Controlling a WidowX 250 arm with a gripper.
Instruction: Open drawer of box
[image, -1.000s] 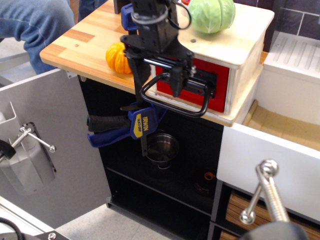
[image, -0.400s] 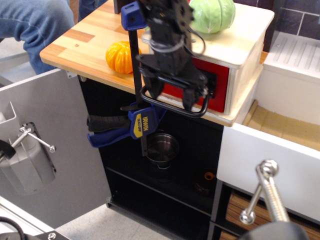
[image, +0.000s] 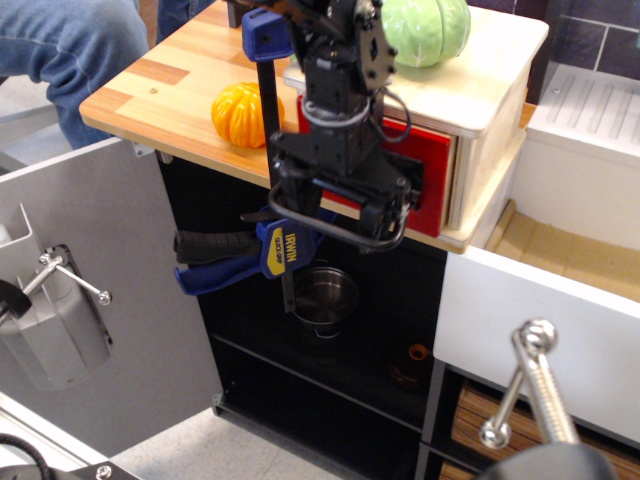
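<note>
The pale plywood box (image: 490, 92) stands on the wooden counter (image: 160, 90). Its drawer (image: 432, 170), with the red front, stands a little out from the box face. The black loop handle (image: 345, 238) hangs in front of the drawer. My gripper (image: 335, 200) points down over the handle. Its fingers (image: 384, 208) are spread apart and reach down inside the loop, against the handle's bar. The arm hides the left part of the red front.
A green cabbage (image: 425, 25) lies on the box and an orange pumpkin (image: 238, 113) sits left of it. A blue clamp (image: 285, 250) grips the counter edge above a steel pot (image: 322, 295). A white drawer (image: 540, 310) with a silver handle (image: 530, 390) stands open at the right. A grey door (image: 100, 270) is at the left.
My gripper turned, spread its fingers in the handle loop and moved left toward the camera. The red drawer front came a little out of the box.
</note>
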